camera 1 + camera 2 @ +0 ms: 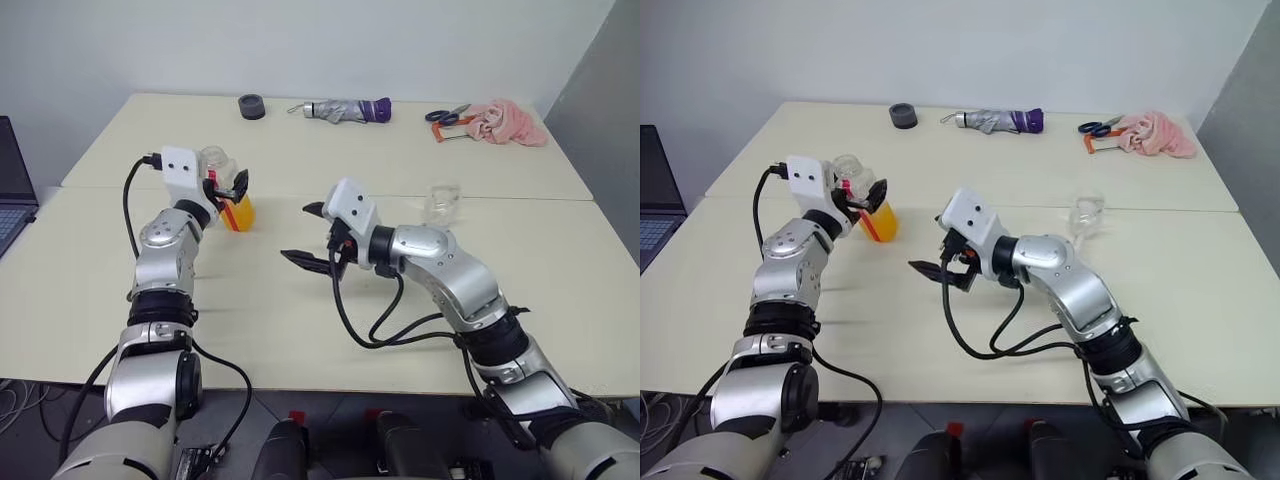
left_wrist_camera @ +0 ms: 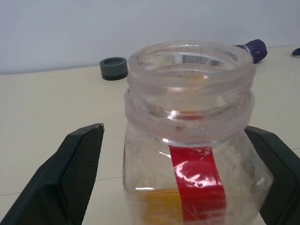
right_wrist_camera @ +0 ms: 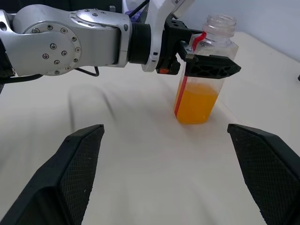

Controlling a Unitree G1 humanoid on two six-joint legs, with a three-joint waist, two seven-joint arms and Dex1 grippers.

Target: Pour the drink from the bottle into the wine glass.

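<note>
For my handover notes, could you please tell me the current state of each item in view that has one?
Small clear plastic bottle with a red label stripe: upright on the table, cap off, mouth open.
Orange-yellow drink: fills the bottle's lower part.
Clear stemmed wine glass: upright, looks empty.
Left gripper: open, fingers either side of the bottle.
Right gripper: open, holding nothing.
Grey-and-purple umbrella: folded, lying flat.
</note>
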